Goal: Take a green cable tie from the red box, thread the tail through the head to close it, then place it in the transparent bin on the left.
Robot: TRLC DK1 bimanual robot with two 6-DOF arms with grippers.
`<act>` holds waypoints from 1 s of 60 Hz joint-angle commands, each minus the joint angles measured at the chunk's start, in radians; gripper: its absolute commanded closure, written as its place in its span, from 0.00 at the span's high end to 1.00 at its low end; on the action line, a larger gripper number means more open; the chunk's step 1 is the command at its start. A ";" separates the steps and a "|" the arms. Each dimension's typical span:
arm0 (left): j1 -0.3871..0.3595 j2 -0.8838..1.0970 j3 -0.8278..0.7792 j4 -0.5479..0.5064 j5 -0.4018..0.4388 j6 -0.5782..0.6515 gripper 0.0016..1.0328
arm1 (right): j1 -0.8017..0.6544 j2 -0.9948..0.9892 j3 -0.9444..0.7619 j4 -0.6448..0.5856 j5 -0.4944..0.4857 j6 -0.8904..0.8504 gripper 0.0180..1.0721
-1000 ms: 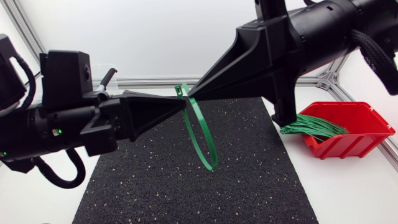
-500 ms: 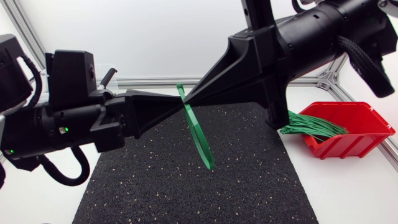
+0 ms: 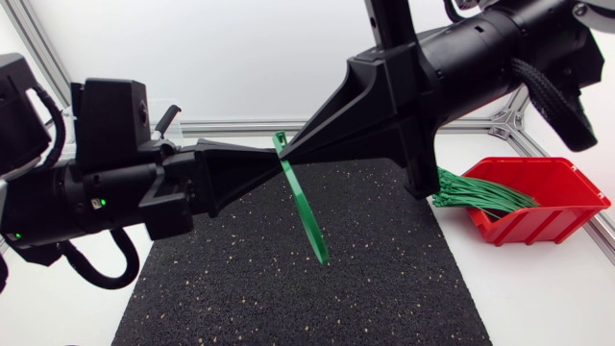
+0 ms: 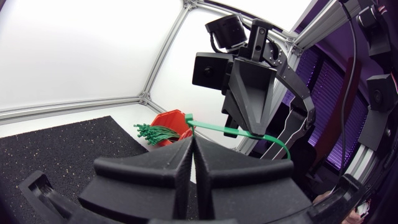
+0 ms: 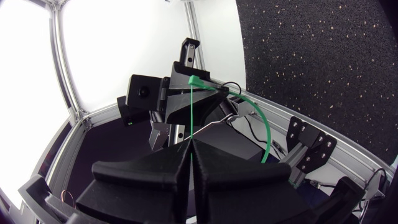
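**Both arms pinch looped tie**

Left end effector [image 3: 275, 166] and right end effector [image 3: 289, 154] meet tip to tip, each clamped on the thin green plastic cable tie [image 3: 309, 219]. Its loop hangs toward six o'clock above the black speckled mat [image 3: 240, 288]. The red plastic box [image 3: 567, 192] sits at the mat's three o'clock.

Lab robot cell: aluminium-profile frame [image 3: 231, 125], white walls [image 3: 192, 58], black speckled mat [image 3: 288, 288].

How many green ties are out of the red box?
1: a looped tie held above the black mat by left claw and right claw. A bundle lies in the red box.
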 commanded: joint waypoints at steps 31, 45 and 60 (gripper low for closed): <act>0.006 -0.051 -0.006 -0.004 -0.002 0.022 0.03 | -0.008 -0.032 -0.045 0.012 0.005 0.034 0.05; 0.010 -0.040 -0.008 -0.004 -0.005 0.028 0.03 | -0.012 -0.061 -0.051 0.015 0.007 0.035 0.05; 0.003 -0.025 -0.001 -0.002 -0.007 0.029 0.03 | -0.014 -0.060 -0.054 0.018 0.007 0.035 0.05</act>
